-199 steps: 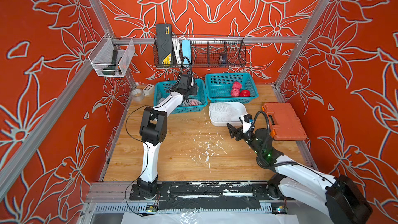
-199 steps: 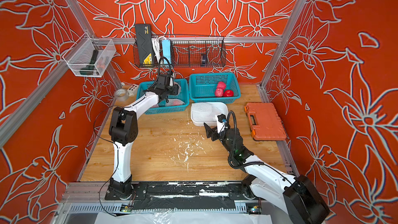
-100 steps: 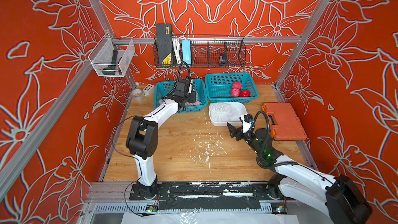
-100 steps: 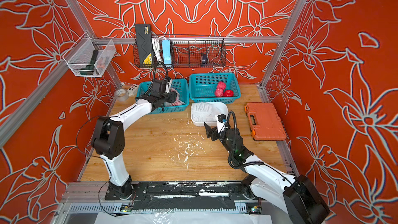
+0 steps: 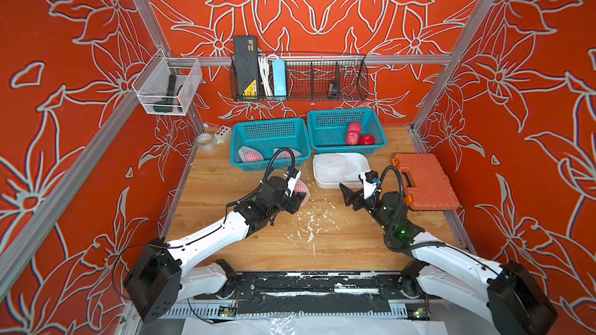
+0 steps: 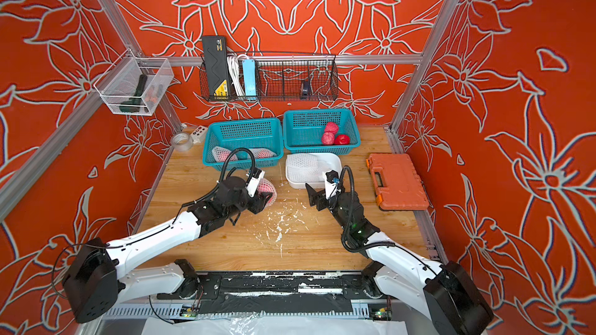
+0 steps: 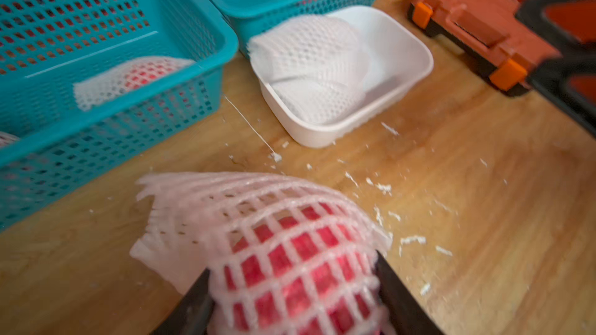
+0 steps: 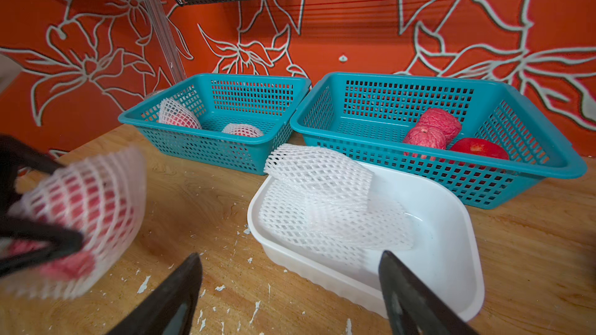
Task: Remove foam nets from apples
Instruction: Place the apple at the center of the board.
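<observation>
My left gripper [image 5: 299, 190] is shut on an apple [image 7: 290, 272] still wrapped in its white foam net [image 7: 258, 207], held over the table in front of the left teal basket [image 5: 267, 124]. Two more netted apples [image 5: 250, 155] [image 5: 288, 153] lie in that basket. In the right teal basket [image 5: 342, 117] sit bare apples: two dull pink [image 5: 354, 128] [image 5: 351, 138] and one bright red [image 5: 366, 139]. Empty foam nets [image 5: 330, 166] are heaped in the white tray [image 5: 363, 163]. My right gripper [image 5: 354, 192] hangs open and empty just in front of the tray [image 8: 435, 236].
An orange tool case [image 5: 425, 182] lies at the right edge of the table. A tape roll [image 5: 206, 142] and a small switch box [image 5: 222, 132] sit at the back left. White foam crumbs [image 5: 309, 225] litter the wood between the arms. A wire rack [image 5: 300, 78] hangs on the back wall.
My left arm has drawn back from the left basket toward the middle of the table, bringing a netted apple with it. The right arm has not moved.
</observation>
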`<state>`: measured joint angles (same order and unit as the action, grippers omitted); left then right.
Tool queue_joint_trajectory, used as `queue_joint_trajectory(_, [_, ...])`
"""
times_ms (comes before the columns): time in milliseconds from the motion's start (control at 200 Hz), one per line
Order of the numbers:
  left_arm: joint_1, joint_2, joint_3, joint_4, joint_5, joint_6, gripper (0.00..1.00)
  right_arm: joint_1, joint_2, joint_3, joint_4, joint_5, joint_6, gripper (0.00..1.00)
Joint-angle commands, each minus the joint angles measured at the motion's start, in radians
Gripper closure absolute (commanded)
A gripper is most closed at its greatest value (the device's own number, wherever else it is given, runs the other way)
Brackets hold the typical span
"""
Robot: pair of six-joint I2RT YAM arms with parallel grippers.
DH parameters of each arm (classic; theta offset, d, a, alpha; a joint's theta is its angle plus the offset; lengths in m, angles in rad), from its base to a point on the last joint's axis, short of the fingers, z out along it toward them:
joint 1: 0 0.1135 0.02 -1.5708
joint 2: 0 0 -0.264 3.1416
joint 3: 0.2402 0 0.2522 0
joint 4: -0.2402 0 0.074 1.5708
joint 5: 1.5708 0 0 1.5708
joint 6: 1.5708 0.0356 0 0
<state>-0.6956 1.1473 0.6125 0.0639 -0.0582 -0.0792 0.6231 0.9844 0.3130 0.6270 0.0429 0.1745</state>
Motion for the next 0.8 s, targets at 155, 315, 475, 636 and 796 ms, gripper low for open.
queue_joint_trajectory(155, [-0.091, -0.039, -0.265, 0.377, 0.071, 0.066, 0.51, 0.008, 0.036, 0.039, -0.001, -0.044, -0.003, 0.14])
queue_joint_trajectory(315, [-0.134, 0.054, -0.310, 0.501, 0.093, 0.121, 0.50, 0.008, 0.089, 0.129, -0.111, -0.131, 0.033, 0.14])
queue_joint_trajectory(475, [-0.162, 0.137, -0.310, 0.571, 0.085, 0.170, 0.48, 0.007, 0.115, 0.139, -0.147, -0.197, 0.081, 0.14])
queue_joint_trajectory(636, [-0.174, 0.182, -0.284, 0.588, 0.094, 0.210, 0.35, 0.007, 0.120, 0.127, -0.177, -0.205, 0.084, 0.14])
queue_joint_trajectory(796, [-0.176, 0.165, -0.284, 0.576, 0.104, 0.226, 0.13, 0.007, 0.115, 0.168, -0.260, -0.238, 0.076, 0.14])
